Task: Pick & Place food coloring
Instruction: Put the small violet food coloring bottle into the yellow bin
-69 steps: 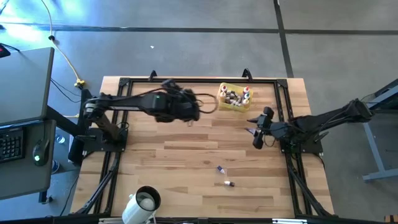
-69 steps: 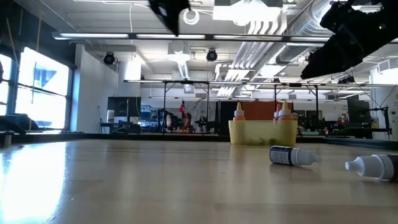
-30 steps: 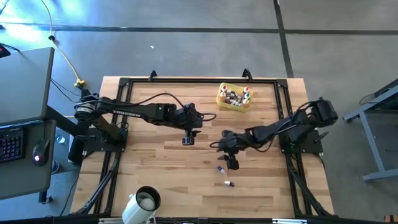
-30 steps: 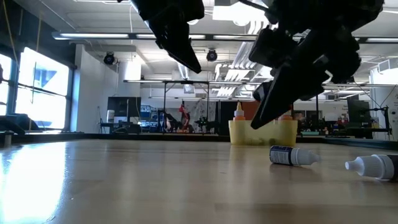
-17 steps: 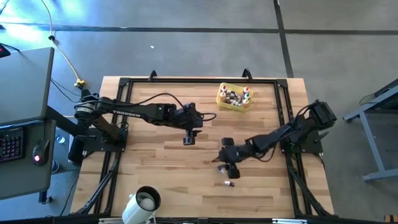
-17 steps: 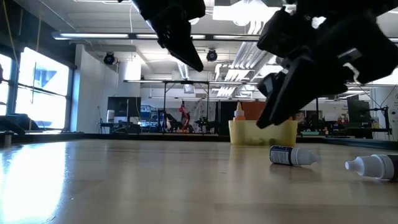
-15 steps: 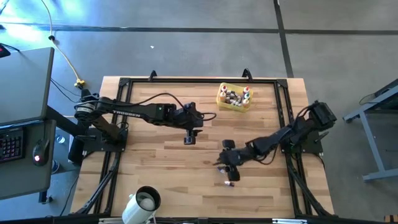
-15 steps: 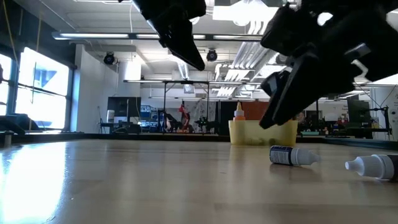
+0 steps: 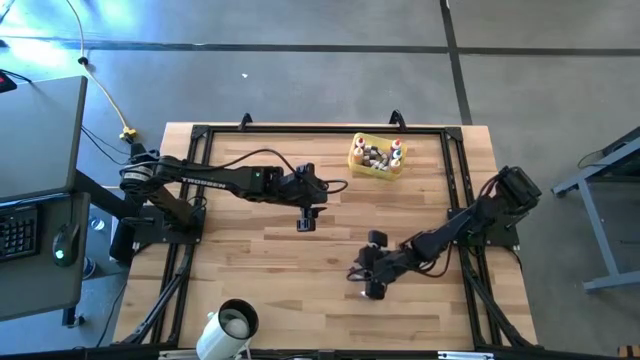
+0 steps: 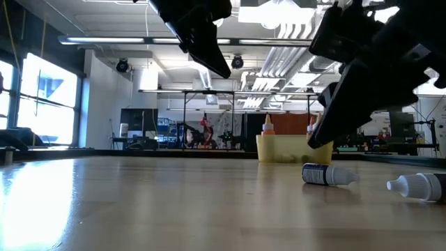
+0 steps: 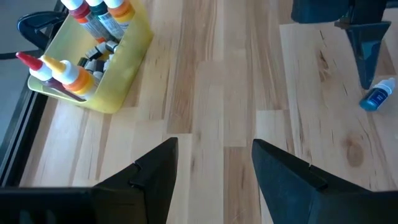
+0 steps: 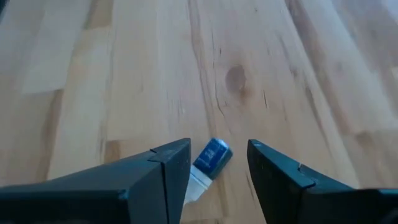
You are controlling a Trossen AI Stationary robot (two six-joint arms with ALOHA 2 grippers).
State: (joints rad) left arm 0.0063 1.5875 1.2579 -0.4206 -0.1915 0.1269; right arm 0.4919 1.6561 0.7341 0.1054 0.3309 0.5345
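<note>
A small blue-labelled food coloring bottle (image 12: 210, 155) lies on its side on the wooden table, its pale cap end toward the gripper. My right gripper (image 12: 219, 145) is open, low over the table's near middle (image 9: 372, 288), with a finger on either side of this bottle and a gap showing. A second, white-capped bottle (image 10: 417, 187) lies close by. The yellow tray (image 9: 376, 158) at the far edge holds several more bottles (image 11: 93, 18). My left gripper (image 9: 306, 222) hovers open above the table's middle, holding nothing.
A white mug (image 9: 230, 328) lies tipped at the table's near left edge. Black frame rails (image 9: 190, 250) run along the left, right and far edges. Bare wood (image 9: 270, 270) lies between the mug and the loose bottles.
My right gripper has swung toward the table's near edge and turned about, ending over the loose bottles. Both bottles lie where they were. My left arm has moved lower and across.
</note>
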